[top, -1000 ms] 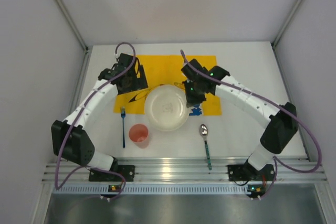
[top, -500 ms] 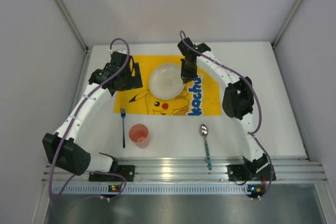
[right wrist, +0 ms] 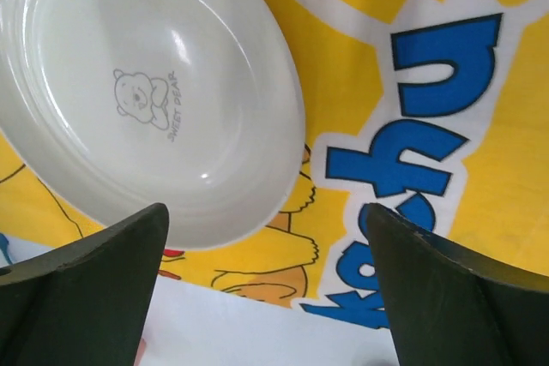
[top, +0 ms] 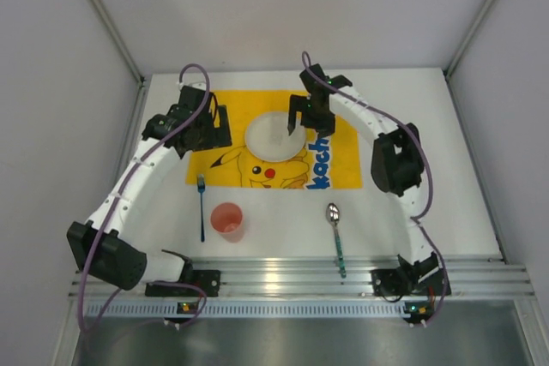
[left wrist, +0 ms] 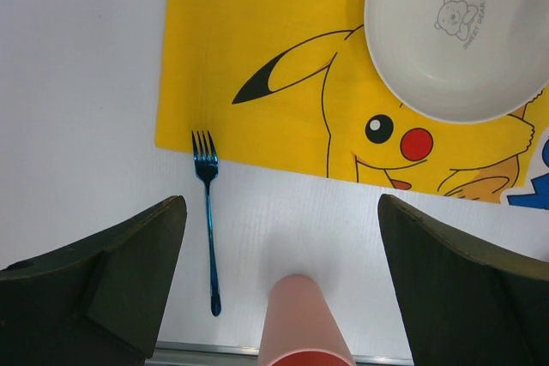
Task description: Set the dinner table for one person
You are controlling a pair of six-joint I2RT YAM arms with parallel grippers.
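A white plate (top: pixel 274 136) with a small bear print lies on the far middle of the yellow cartoon placemat (top: pixel 249 169), which covers the back of the white dinner table (top: pixel 455 152). My right gripper (top: pixel 300 126) hovers open just above the plate's right rim; in the right wrist view the plate (right wrist: pixel 146 92) lies beyond the open gripper (right wrist: pixel 264 208), with nothing between the fingers. My left gripper (top: pixel 210 136) stands open over the placemat's left edge. In the left wrist view that gripper (left wrist: pixel 279 203) is empty, with the plate (left wrist: pixel 455 32) at upper right.
A blue fork (top: pixel 202 207) lies on the table left of the pink cup (top: pixel 227 221). A spoon (top: pixel 335 233) with a green handle lies near the front rail (top: pixel 274 279). In the left wrist view the fork (left wrist: pixel 207 212) and the cup (left wrist: pixel 302 323) sit between the fingers' lines of sight.
My right arm carried the plate from above the table's middle to the far part of the placemat, set it down and opened. The left arm drew slightly back and to the left.
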